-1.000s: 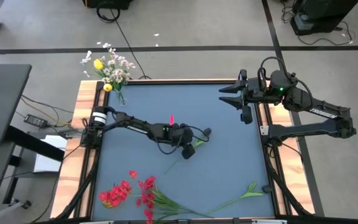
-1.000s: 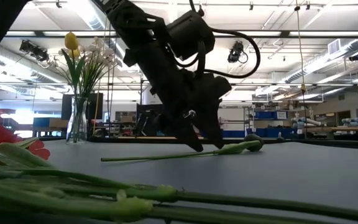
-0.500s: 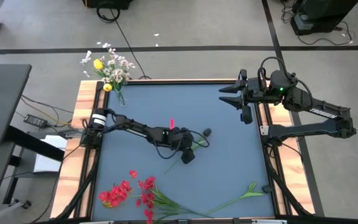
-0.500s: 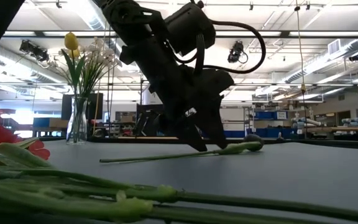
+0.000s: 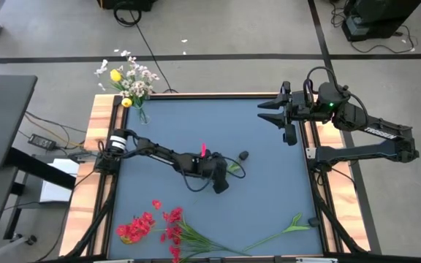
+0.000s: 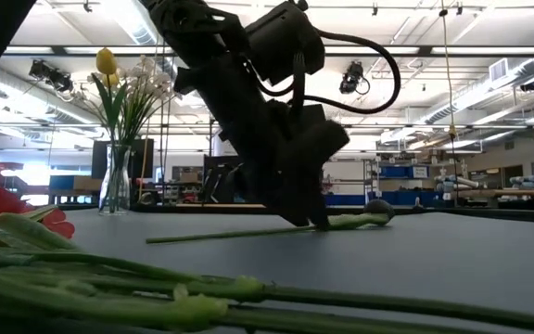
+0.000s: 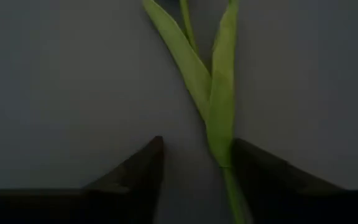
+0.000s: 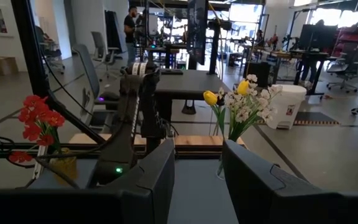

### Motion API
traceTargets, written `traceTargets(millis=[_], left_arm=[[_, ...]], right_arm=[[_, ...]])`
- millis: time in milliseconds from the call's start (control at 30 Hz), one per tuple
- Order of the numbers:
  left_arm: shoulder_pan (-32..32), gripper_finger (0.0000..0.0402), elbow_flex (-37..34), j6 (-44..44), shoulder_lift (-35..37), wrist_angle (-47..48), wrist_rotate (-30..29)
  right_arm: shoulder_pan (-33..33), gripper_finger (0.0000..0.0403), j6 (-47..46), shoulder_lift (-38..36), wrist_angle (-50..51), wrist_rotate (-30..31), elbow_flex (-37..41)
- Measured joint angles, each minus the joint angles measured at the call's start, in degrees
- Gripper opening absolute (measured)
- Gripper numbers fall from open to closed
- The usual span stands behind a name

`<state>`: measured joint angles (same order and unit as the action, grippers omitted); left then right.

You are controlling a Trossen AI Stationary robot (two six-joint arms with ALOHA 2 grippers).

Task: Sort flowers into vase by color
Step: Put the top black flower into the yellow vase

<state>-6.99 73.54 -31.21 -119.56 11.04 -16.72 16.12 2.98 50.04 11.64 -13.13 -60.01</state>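
A dark-bud flower lies flat on the blue mat, its bud (image 5: 244,155) toward the far right and its green stem (image 6: 211,235) resting along the table. My left gripper (image 5: 221,179) is down at mid-table, open, with one finger on each side of the stem (image 7: 224,155) just below the leaves. A glass vase (image 5: 142,113) at the far-left corner holds white sprays and yellow buds (image 5: 130,80). Red blossom sprigs (image 5: 148,223) lie at the near-left edge. My right gripper (image 5: 265,111) waits open above the far-right edge. My left gripper comes from above, pointing down, its fingers across the dark-bud flower's stem. The stem (image 7: 229,180) lies close against the inner side of one finger (image 7: 260,174), with a gap to the other finger. I cannot tell whether it touches. The flower lies on the table.
A leafy green stem (image 5: 280,231) lies near the table's near-right corner, and more stems (image 6: 156,297) lie along the near edge. Wooden rails (image 5: 99,139) frame the mat. People and workshop furniture show beyond the table in the right wrist view.
My left gripper has moved a little toward the near edge and come down onto the table over the dark-bud flower's stem. The flower has stayed lying where it was. My right arm has kept still.
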Motion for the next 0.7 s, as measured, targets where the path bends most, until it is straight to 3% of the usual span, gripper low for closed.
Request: traceTargets(millis=[300,500,700], left_arm=[[-0.2,0.0019,-0.1,6.4,0.8,2.6,-1.7],[1.2,0.0010,-0.8,6.4,7.2,10.5,1.3],[3.0,0.0003,-1.9,8.3,20.2,11.4,1.6]], right_arm=[[0.0,0.0144,0.0,0.0,0.0,0.0,0.0],[0.0,0.0144,0.0,0.0,0.0,0.0,0.0],[0.0,0.0144,0.0,0.0,0.0,0.0,0.0]])
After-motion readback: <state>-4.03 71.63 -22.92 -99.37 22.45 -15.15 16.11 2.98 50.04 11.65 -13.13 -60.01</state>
